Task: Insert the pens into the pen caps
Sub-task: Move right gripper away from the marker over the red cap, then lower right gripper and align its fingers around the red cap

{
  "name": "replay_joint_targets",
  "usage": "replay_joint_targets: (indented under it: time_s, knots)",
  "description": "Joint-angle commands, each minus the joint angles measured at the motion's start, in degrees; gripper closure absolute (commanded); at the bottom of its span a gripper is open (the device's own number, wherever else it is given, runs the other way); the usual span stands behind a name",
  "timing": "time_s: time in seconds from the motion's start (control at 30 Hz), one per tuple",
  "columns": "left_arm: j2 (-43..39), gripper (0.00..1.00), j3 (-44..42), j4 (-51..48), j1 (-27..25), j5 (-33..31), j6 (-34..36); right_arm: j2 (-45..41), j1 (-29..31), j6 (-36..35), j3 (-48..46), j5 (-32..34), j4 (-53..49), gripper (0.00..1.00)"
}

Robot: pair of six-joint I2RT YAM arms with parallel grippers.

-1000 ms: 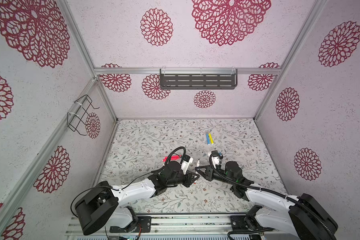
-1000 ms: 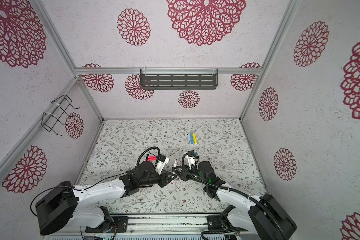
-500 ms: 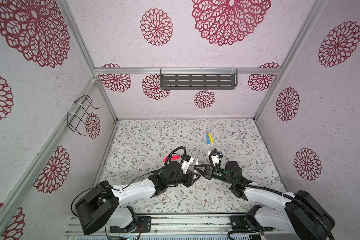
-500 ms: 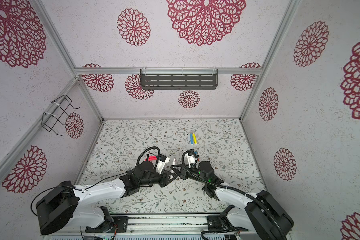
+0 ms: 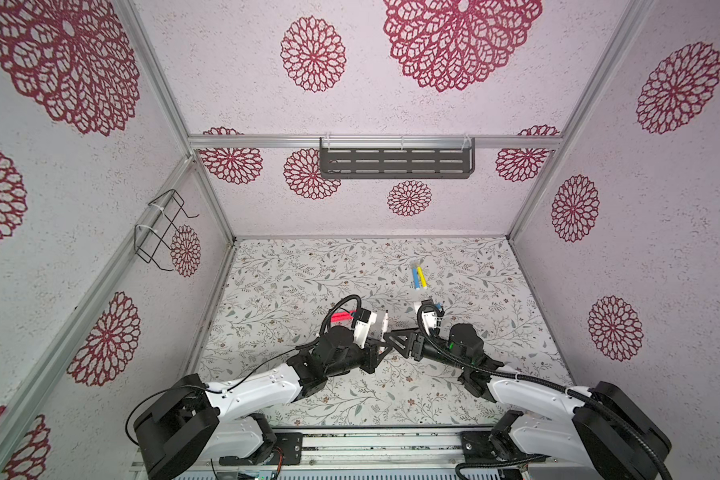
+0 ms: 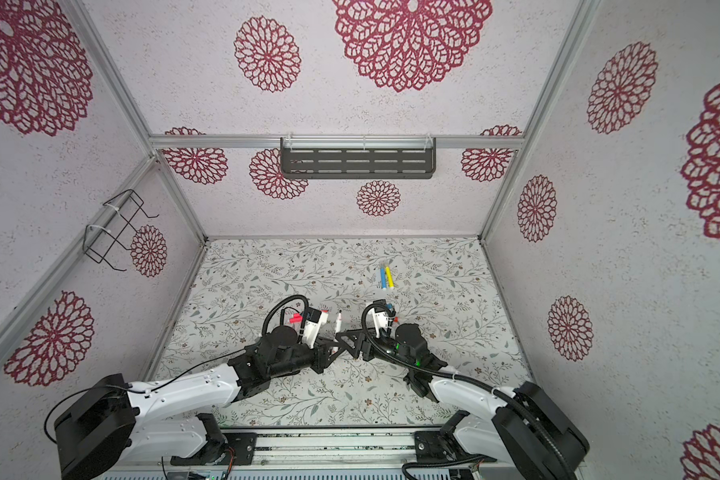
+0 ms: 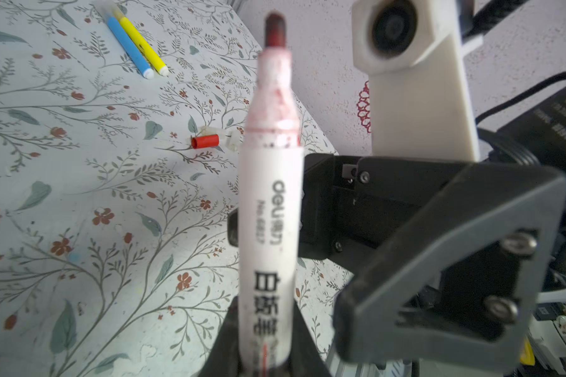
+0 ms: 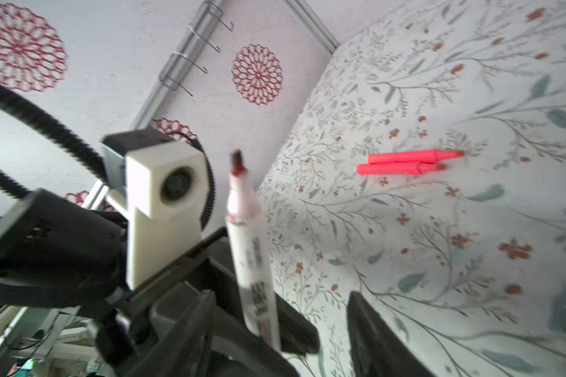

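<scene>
White plastic smeared red near its dark tip: the white pen (image 7: 270,212) is sticking out of the left gripper (image 7: 265,342), which is pinching its lower barrel, with the tip pointing toward 12 o'clock in both top views. The right gripper (image 8: 280,326) is hovering just beside it at 3 o'clock, its fingers spread and gripping nothing. On the table (image 5: 292,291), the blue pen (image 5: 415,277) and yellow pen (image 5: 421,277) are lying side by side at 1 o'clock of the grippers, and two pink pens (image 8: 409,161) at 10 o'clock. A red cap (image 7: 205,141) is lying just beside clear caps (image 7: 232,142).

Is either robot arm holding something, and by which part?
The left tool grips the white pen by the rear of its barrel. The right tool stands open, holding nothing.
</scene>
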Motion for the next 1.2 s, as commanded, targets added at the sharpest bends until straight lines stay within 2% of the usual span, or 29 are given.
replay_joint_targets:
  time_s: [0.0,0.07,0.1,0.2,0.3,0.67,0.9,1.17]
  knots:
    - [-1.47,1.00,-0.86,-0.66,0.31,-2.43,0.77,-5.92,-0.48,-7.39,6.96,11.65,-21.67,0.29]
    - [-2.07,1.00,-1.08,-1.55,0.31,-2.38,0.34,-7.29,-2.55,-9.48,10.49,17.34,-32.61,0.26]
    - [-2.43,1.00,-1.21,-1.96,0.23,-2.47,0.57,-7.45,-4.72,-10.03,11.77,17.91,-36.71,0.25]
    - [-3.65,1.00,-1.52,-2.62,-0.13,-3.02,1.44,-5.11,-11.90,-11.23,14.47,15.89,-43.41,0.25]
    - [-5.08,1.00,-1.61,-3.62,-0.46,-3.77,1.96,-1.05,-13.61,-15.20,17.77,16.24,-47.55,0.24]
    - [-8.96,1.00,-2.29,-5.73,-1.16,-5.00,2.50,16.57,-17.60,-24.67,30.95,18.59,-54.29,0.25]
    - [-11.20,1.00,-3.23,-6.60,-1.56,-5.69,2.10,25.29,-18.82,-25.91,35.46,17.65,-54.69,0.28]
    - [-13.93,1.00,-4.51,-7.83,-1.63,-6.84,1.87,28.86,-19.16,-24.22,35.12,20.38,-53.05,0.29]
